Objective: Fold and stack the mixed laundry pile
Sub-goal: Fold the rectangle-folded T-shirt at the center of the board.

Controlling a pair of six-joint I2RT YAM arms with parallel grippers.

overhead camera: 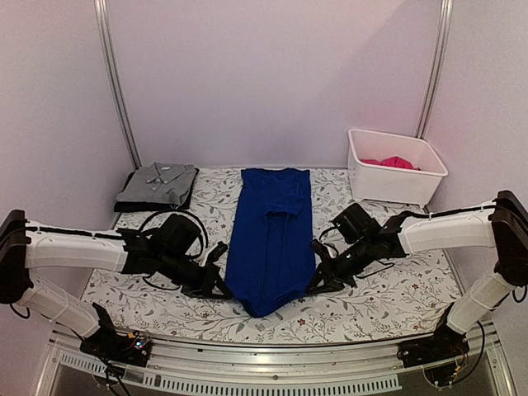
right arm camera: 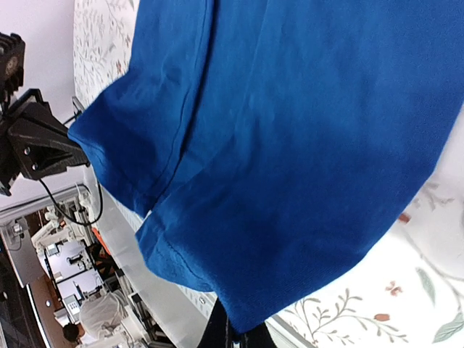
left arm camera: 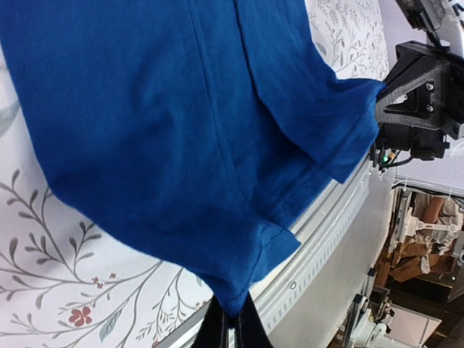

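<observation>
Top view. Left gripper (overhead camera: 219,286) pinches the near left corner of the blue garment (overhead camera: 272,235), fingers pressed together on the cloth. Right gripper (overhead camera: 318,285) does the same at the near right corner. The garment lies lengthwise down the middle of the floral table covering (overhead camera: 388,289), folded narrow, its near end drawn to a rounded point between the two grippers. Grey collared shirt (overhead camera: 157,183) sits folded at the far left corner. Pink garment (overhead camera: 393,162) lies inside the white bin (overhead camera: 408,188) at far right.

Left wrist view. Left gripper (left arm camera: 233,320) is closed on a hem corner of the blue garment (left arm camera: 181,123), which is raised slightly off the floral table covering (left arm camera: 43,275). The opposite hem corner reaches the right gripper (left arm camera: 384,90).

Right wrist view. Right gripper (right arm camera: 228,330) is clamped on the hem corner of the blue garment (right arm camera: 304,130). The far corner meets the left gripper (right arm camera: 69,138). The floral table covering (right arm camera: 428,290) shows beneath.
</observation>
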